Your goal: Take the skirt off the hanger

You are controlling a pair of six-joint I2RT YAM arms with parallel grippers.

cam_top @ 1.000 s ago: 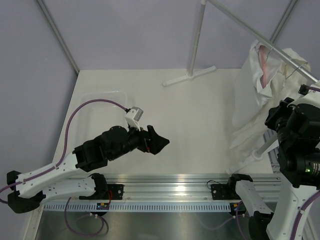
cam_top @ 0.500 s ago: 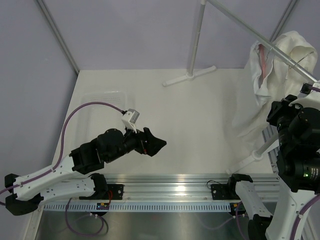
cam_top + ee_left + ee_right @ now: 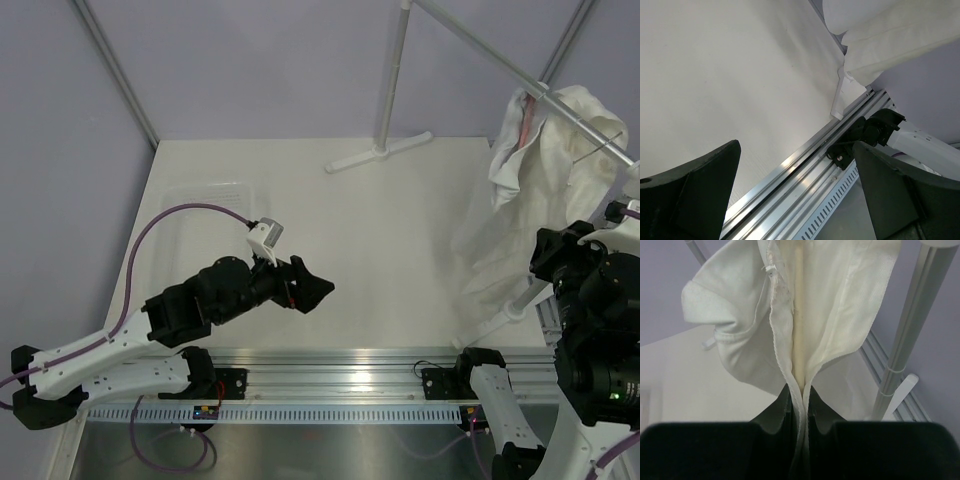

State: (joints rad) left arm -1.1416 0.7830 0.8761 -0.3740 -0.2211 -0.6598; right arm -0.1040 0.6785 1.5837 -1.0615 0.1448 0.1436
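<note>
Skirt (image 3: 545, 190), white, hangs bunched from the sloping rack rail (image 3: 480, 45) at the right edge of the table (image 3: 350, 220), its lower folds hanging above the tabletop. Right gripper (image 3: 800, 402) is below the garment, jaws pressed together on a vertical seam of the fabric; the wrist view shows cloth pinched between both fingers (image 3: 775, 415). Left gripper (image 3: 315, 290) hovers above the table's near centre, well apart from the skirt, jaws spread wide and holding nothing.
</note>
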